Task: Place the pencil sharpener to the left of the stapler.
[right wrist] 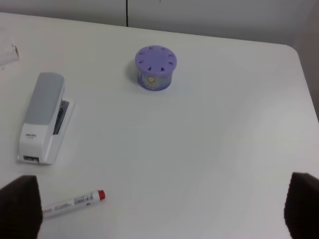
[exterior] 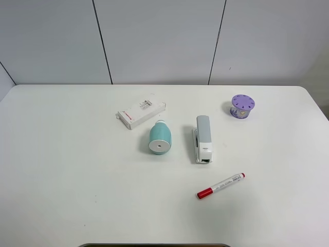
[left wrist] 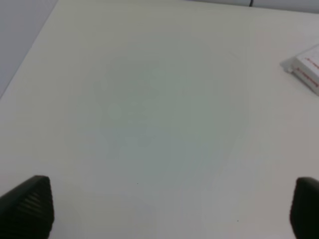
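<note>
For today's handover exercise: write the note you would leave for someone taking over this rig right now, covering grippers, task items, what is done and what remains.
Left gripper: open, empty, over bare table.
Right gripper: open, empty.
The teal barrel-shaped plastic pencil sharpener lies on its side on the white table, left of the long grey and white stapler, with a gap between them.
Done: the placement looks finished.
Left: nothing apparent; only confirm.

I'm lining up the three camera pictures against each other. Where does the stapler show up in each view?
Exterior high: the stapler lies right of centre, lengthwise toward the camera, right of the pencil sharpener.
Left wrist: not in view; only bare table and a corner of the white box.
Right wrist: at the left edge.
Shared landmark: the red-capped marker, near the stapler in the exterior and right wrist views.
</note>
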Robot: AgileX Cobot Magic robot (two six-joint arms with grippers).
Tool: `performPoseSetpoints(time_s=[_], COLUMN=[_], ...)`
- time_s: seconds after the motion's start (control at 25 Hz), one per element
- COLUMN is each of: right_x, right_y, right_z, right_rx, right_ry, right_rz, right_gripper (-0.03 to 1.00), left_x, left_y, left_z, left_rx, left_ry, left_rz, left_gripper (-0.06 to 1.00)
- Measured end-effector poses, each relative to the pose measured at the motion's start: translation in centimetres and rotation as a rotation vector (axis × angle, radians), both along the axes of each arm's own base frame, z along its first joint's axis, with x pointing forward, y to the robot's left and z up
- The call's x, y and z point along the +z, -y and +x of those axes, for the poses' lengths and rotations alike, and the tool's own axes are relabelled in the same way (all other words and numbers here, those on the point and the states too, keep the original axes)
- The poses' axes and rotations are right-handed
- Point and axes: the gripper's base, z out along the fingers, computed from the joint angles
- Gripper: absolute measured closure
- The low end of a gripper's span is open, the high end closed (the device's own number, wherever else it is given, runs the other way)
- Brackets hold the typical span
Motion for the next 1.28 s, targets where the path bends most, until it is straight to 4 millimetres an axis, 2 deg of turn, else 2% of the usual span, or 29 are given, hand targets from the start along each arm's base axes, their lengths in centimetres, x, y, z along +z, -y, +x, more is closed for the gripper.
performPoseSetpoints(time_s=[0.24, 0.4, 1.28], right_x=[-2.5, -3.7, -4.0], right_y=[0.0, 0.0, 0.0], right_z=[-1.2, -1.1, -1.1], right_rx=[-0.015, -0.015, -0.015], right_ry=[0.031, -0.004, -0.026], right_rz=[0.034, 0.033, 0.032], right_gripper=[0.0, 0.0, 0.0], left_x=[0.0, 0.0, 0.0], left_y=[0.0, 0.0, 0.0], left_z=[0.0, 0.0, 0.0], left_rx=[0.0, 0.0, 0.0], left_ry=[0.0, 0.0, 0.0], left_rz=[0.0, 0.0, 0.0], left_gripper=[-0.01, -0.01, -0.01])
